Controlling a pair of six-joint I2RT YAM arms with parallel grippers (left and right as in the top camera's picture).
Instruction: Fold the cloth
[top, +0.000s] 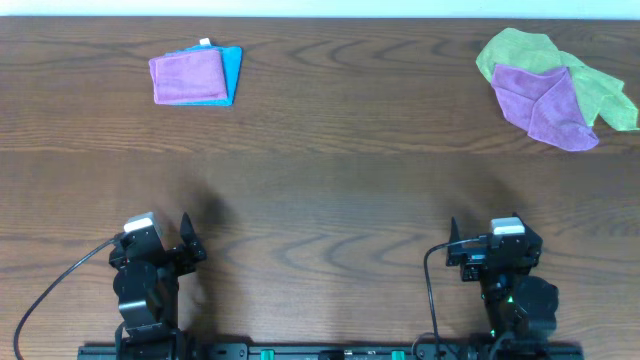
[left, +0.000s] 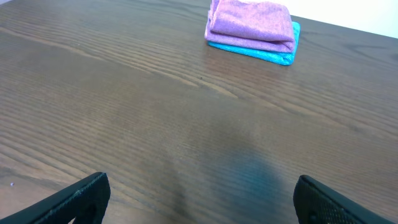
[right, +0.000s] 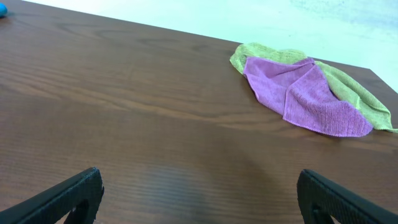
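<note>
Folding not yet begun: left gripper (left: 202, 199) and right gripper (right: 199, 196) rest spread, empty; the right must first reach the crumpled cloth (right: 305, 93).

Soft, even light from above falls on the dark brown wood-grain table (top: 320, 150), with no hard glare. One faint, smudgy shadow lies towards the near left corner. Past the far edge, the background burns out to white. In the wrist views the left gripper's black fingers (left: 68, 202) and the right gripper's fingers (right: 62, 199) are blurred, and a dull sheen shows on the wood between them.
</note>
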